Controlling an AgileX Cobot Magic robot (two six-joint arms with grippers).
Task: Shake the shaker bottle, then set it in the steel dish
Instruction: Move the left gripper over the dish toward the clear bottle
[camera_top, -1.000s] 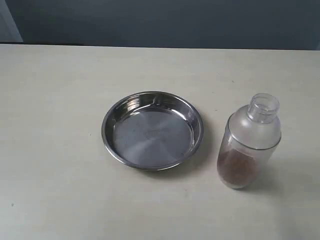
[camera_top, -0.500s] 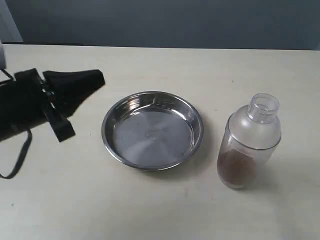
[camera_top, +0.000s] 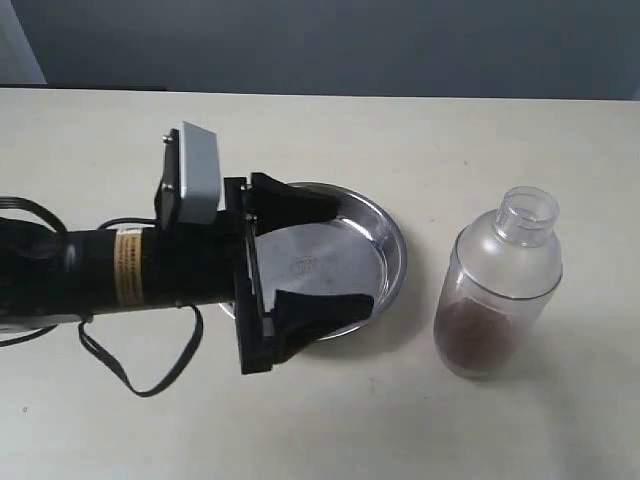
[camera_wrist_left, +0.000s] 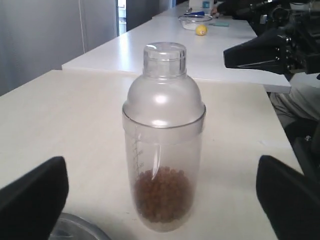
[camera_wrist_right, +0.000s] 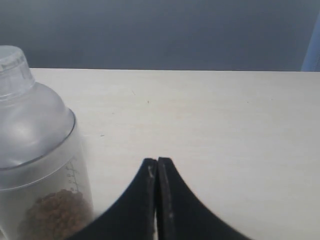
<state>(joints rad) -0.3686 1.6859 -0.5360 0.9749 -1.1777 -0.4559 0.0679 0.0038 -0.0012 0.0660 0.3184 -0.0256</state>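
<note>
L gripper (camera_top: 353, 252), jaws wide, level over steel dish (camera_top: 399, 256)

We've got a plain cream counter (camera_top: 500, 140) here. Sitting on it are the steel dish (camera_top: 392, 240), around the middle, and the shaker bottle (camera_top: 497, 290), upright just right of the dish, not touching it.

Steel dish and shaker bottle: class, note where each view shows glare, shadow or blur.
Exterior view: bright reflections on the steel dish rim, a soft shadow beside the shaker bottle. Left wrist view: soft highlight on the bottle's dome, near fingers blurred. Right wrist view: bottle close and slightly soft.
</note>
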